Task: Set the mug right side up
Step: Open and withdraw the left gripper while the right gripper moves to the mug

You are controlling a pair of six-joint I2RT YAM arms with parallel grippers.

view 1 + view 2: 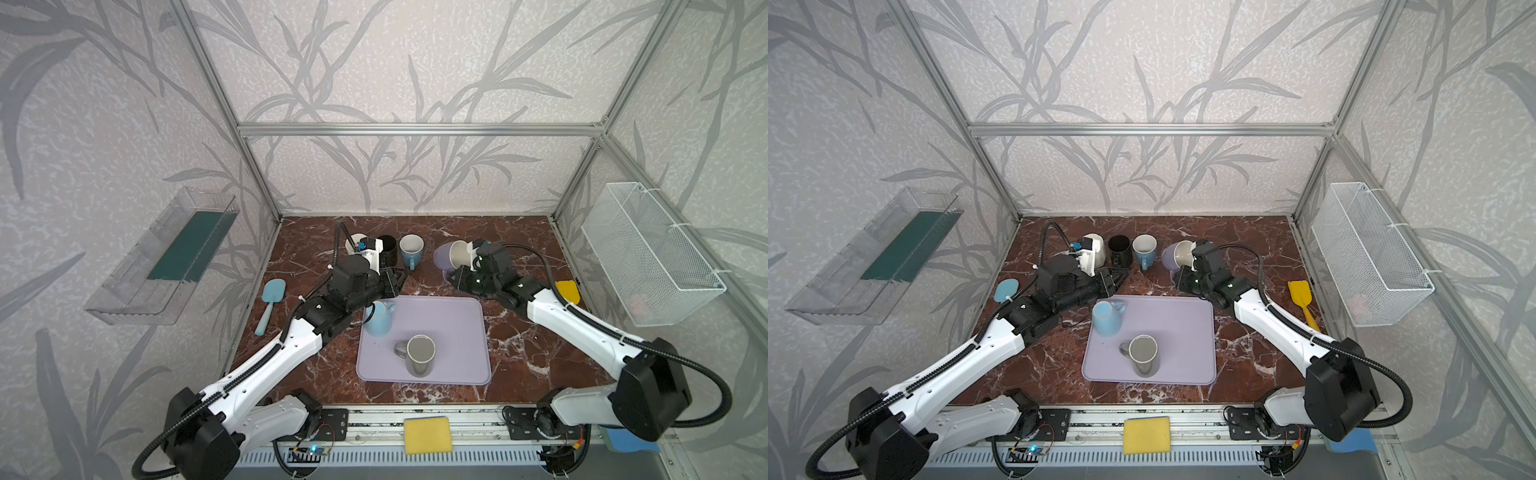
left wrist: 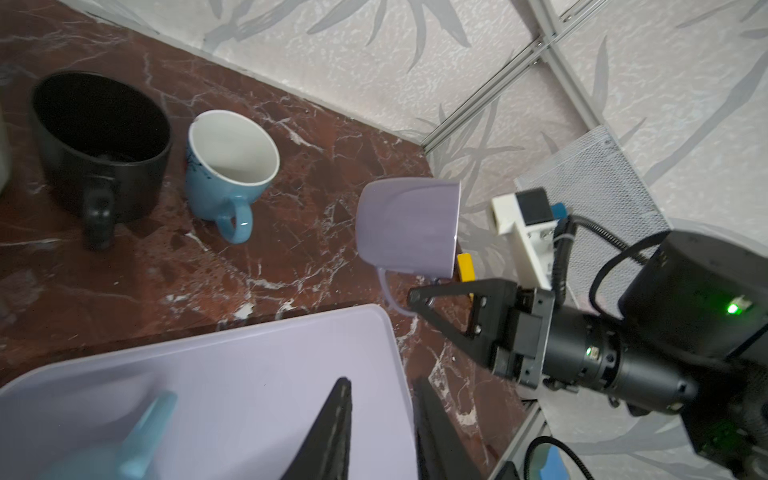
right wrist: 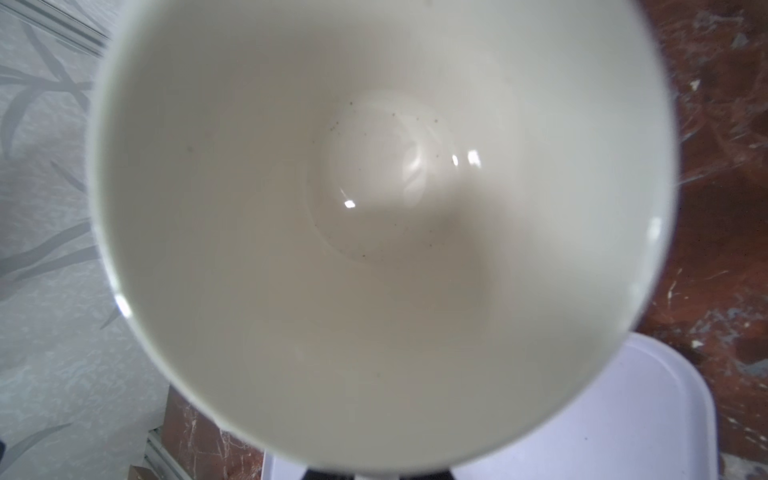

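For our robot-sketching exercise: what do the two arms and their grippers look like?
Both the left arm and right arm have white shells, black joints and black ribbed cables. The left gripper and right gripper have black, open-framed triangular fingers. A green light glows on the right arm.

Bright, soft and even in both top views, with only faint, diffuse shadows on the marble table. Slightly soft overall, with mild wide-angle stretch toward the edges. In the left wrist view, sharp at mid-distance but badly blurred close up on the pale blue mug; dull sheen on the marble. In the right wrist view, almost filled by the lavender mug: rim smeared out of focus, small white glints on the glazed bottom, grey shadow across one inner wall.
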